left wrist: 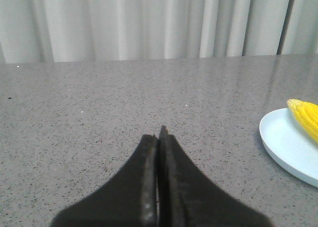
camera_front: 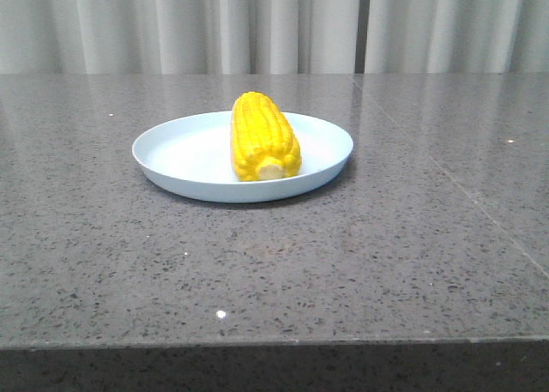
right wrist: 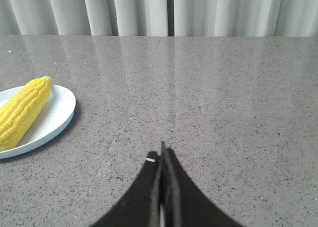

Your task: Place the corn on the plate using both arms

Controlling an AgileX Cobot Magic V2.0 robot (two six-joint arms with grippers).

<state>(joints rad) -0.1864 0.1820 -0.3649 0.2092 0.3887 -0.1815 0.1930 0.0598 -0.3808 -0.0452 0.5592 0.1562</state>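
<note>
The yellow corn (camera_front: 263,136) lies on the pale blue plate (camera_front: 171,156) in the middle of the table, its pale stub end toward the camera. The corn also shows in the left wrist view (left wrist: 305,115) on the plate (left wrist: 283,142), and in the right wrist view (right wrist: 22,110) on the plate (right wrist: 57,113). My left gripper (left wrist: 160,135) is shut and empty, over bare table away from the plate. My right gripper (right wrist: 163,151) is shut and empty, also apart from the plate. Neither gripper shows in the front view.
The grey speckled stone table (camera_front: 386,255) has its front edge near the bottom of the front view. White curtains (camera_front: 274,23) hang behind the table's far edge. A seam (camera_front: 455,177) runs across the table at the right.
</note>
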